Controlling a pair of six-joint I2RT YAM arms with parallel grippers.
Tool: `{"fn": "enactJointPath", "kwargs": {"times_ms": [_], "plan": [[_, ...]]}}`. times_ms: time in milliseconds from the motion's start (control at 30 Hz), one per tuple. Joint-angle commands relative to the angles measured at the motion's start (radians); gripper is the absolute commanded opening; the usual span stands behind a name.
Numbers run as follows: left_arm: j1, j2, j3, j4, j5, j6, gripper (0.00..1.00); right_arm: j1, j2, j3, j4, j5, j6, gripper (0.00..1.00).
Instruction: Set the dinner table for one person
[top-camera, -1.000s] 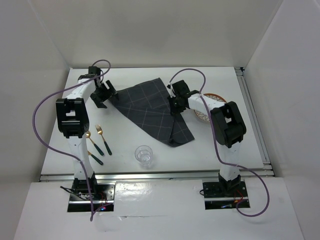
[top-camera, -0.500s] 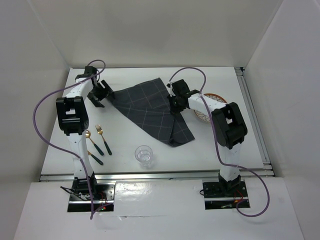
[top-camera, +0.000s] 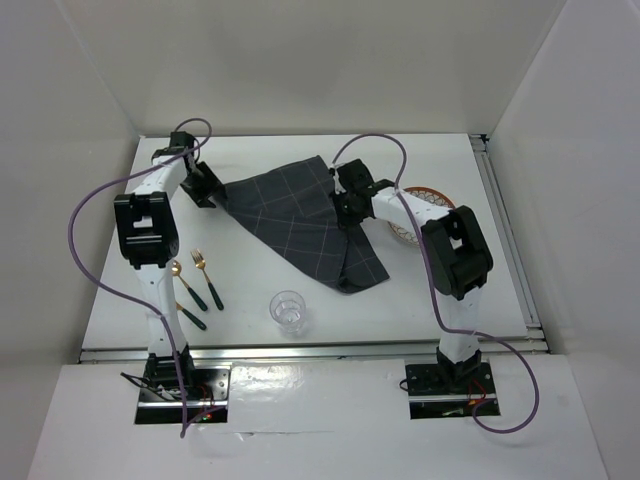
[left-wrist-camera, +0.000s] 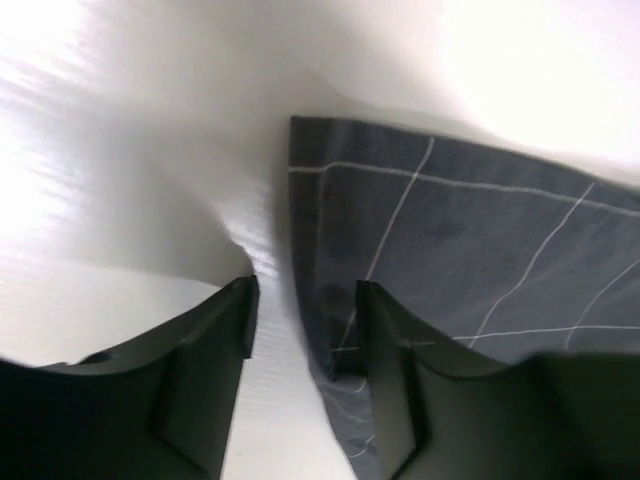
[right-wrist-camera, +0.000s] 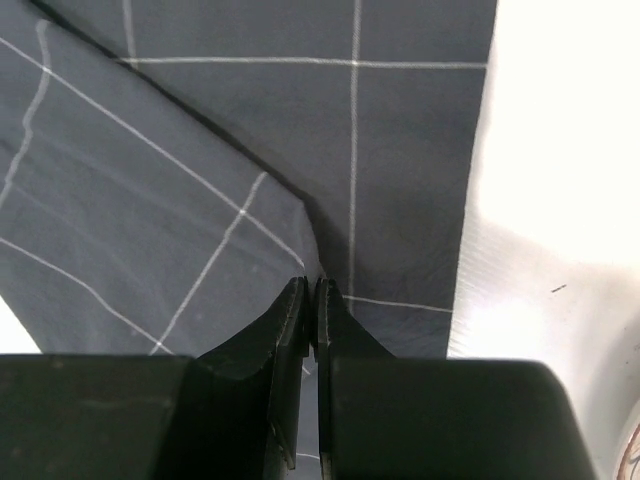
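We see our left gripper (left-wrist-camera: 305, 300), jaws apart, at a corner of the grey cloth (top-camera: 300, 220) on the dinner table (top-camera: 450, 290), our right gripper (right-wrist-camera: 310, 290) pinched closed on a fold.

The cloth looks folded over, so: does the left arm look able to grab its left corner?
Probably yes: the left gripper is open at the left corner of the cloth, whose edge lies between its fingers; nothing blocks it.

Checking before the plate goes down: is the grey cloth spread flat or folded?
Partly folded. The grey cloth lies mostly flat, but its right side is doubled over; the right wrist view shows the overlapping edge.
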Motion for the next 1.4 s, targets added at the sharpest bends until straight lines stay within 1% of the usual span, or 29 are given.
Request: {"fn": "enactJointPath", "kwargs": {"times_ms": [0,33,133,167,267,300,333,500,533,600,700,800,833,867,1033,1067,1167,1233,1367], "plan": [[0.003,0.042,0.042,0.013,0.005,0.001,0.57,0.022,-0.060,0.058,-0.014,0.027,0.007,0.00],[0.003,0.042,0.051,0.013,0.005,0.001,0.57,0.022,-0.060,0.058,-0.014,0.038,0.007,0.00],[0.003,0.051,0.071,0.013,0.005,0.011,0.45,0.022,-0.080,0.058,-0.014,0.047,-0.002,0.00],[0.003,0.051,0.071,0.013,0.005,0.011,0.35,0.022,-0.089,0.058,-0.023,0.056,-0.002,0.00],[0.003,0.051,0.089,0.004,0.005,0.022,0.12,0.022,-0.102,0.068,-0.023,0.068,-0.002,0.00],[0.003,0.051,0.101,-0.013,0.015,0.031,0.03,0.022,-0.117,0.068,-0.034,0.078,-0.002,0.00],[0.012,0.037,0.101,-0.022,0.015,0.031,0.00,0.022,-0.134,0.068,-0.034,0.078,-0.002,0.00],[0.012,-0.070,0.114,-0.040,0.015,0.073,0.00,0.022,-0.209,0.078,-0.045,0.136,-0.002,0.00],[0.012,-0.089,0.126,-0.068,0.003,0.073,0.00,0.022,-0.244,0.078,-0.045,0.159,-0.002,0.00],[0.012,-0.135,0.126,-0.068,0.002,0.097,0.00,0.022,-0.282,0.078,-0.045,0.180,-0.002,0.00],[0.012,-0.265,0.126,-0.088,-0.008,0.109,0.00,0.022,-0.371,0.115,-0.065,0.229,-0.013,0.00],[0.012,-0.358,0.117,-0.088,-0.021,0.119,0.00,0.022,-0.428,0.137,-0.089,0.266,-0.033,0.00],[0.012,-0.391,0.117,-0.097,-0.021,0.119,0.00,0.022,-0.469,0.150,-0.089,0.280,-0.033,0.00],[0.012,-0.452,0.117,-0.097,-0.021,0.119,0.00,0.022,-0.490,0.160,-0.114,0.280,-0.033,0.00],[0.012,-0.621,0.195,-0.183,-0.021,0.119,0.00,0.033,-0.643,0.181,-0.161,0.280,-0.033,0.00],[0.012,-0.674,0.209,-0.204,-0.039,0.119,0.00,0.033,-0.663,0.181,-0.162,0.280,-0.033,0.00],[0.012,-0.773,0.209,-0.234,-0.048,0.131,0.00,0.053,-0.740,0.192,-0.184,0.290,-0.022,0.00],[0.012,-0.873,0.161,-0.246,-0.048,0.140,0.00,0.053,-0.789,0.203,-0.197,0.290,-0.012,0.00],[0.012,-0.966,0.150,-0.295,-0.067,0.151,0.00,0.053,-0.833,0.244,-0.252,0.303,0.011,0.00]]}}
